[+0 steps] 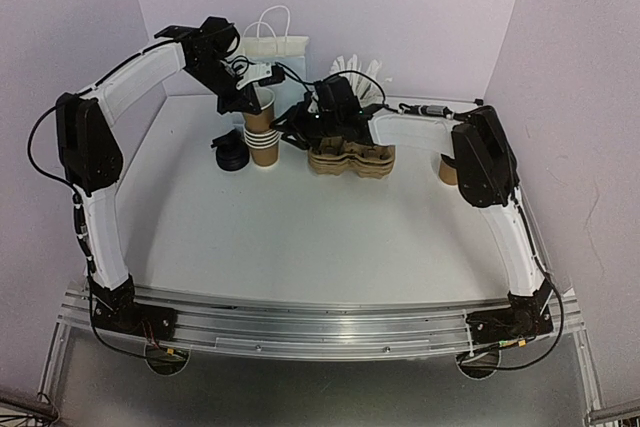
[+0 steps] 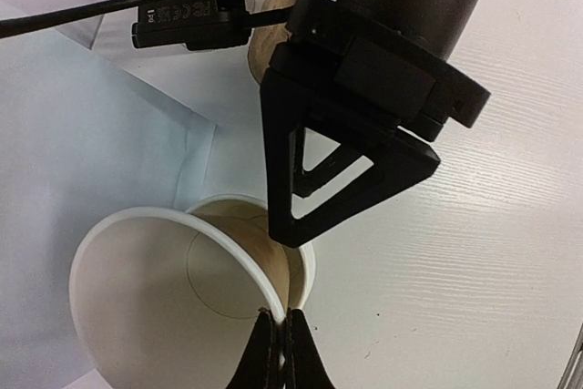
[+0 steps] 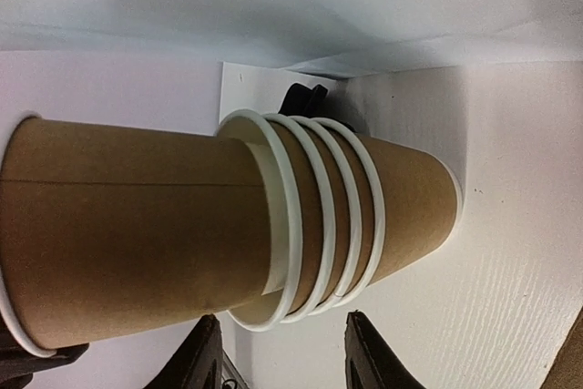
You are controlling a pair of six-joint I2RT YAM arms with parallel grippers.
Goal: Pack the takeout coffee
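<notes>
Now | L grip [image 2: 281, 318] pinching top cup [image 2: 168, 302] | R grip [image 3: 283, 334] half-open, maybe touching stack [image 3: 364, 216]

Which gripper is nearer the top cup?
Left. The left gripper pinches the top cup at its rim; the right gripper is open beside the stack under it.

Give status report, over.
Left tool shut on rim of top cup. Right tool at cup stack, jaws apart, grip unclear. Black lids and carriers flank the stack.
</notes>
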